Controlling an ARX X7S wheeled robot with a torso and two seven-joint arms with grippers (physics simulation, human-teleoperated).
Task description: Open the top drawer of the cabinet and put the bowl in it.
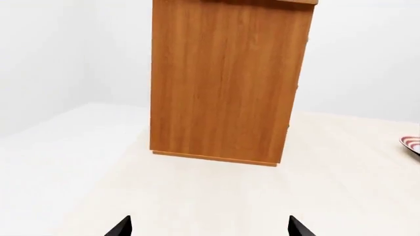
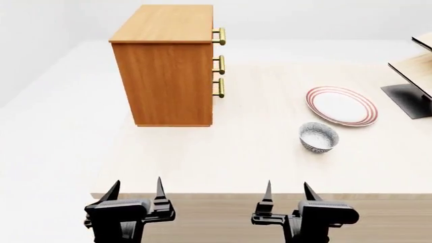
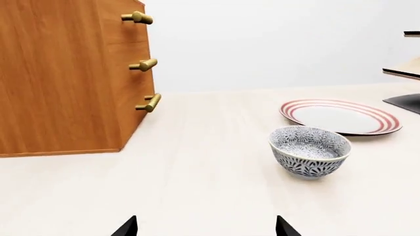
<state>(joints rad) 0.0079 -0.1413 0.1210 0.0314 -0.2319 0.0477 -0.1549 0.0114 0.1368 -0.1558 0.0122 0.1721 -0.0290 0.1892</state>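
Both grippers, left [image 2: 135, 188] and right [image 2: 286, 191], hang spread and empty off the table [image 2: 236, 152] edge. The bowl [image 2: 318, 137] sits right of the cabinet [image 2: 165, 71], just beside the plate [image 2: 341, 105]; the top drawer [image 3: 125, 22] is closed.

A pale wood-grain tabletop [image 2: 223, 157] carries everything in the scene, its near edge showing a darker wooden face in the head view. Toward the right edge lies a flat plate [image 2: 341, 105], white in the middle with red rings round its rim, resting flat on the tabletop. At the far right corner stands a pale wooden shelf rack [image 2: 418, 66] with tilted boards, cut off by the frame, and a dark flat base [image 2: 407, 99] shows beneath it, just beside the plate. In the right wrist view the plate [image 3: 341, 116] and the rack's edge [image 3: 404, 71] appear again. Plain pale walls [image 2: 324, 17] rise behind the far edge.
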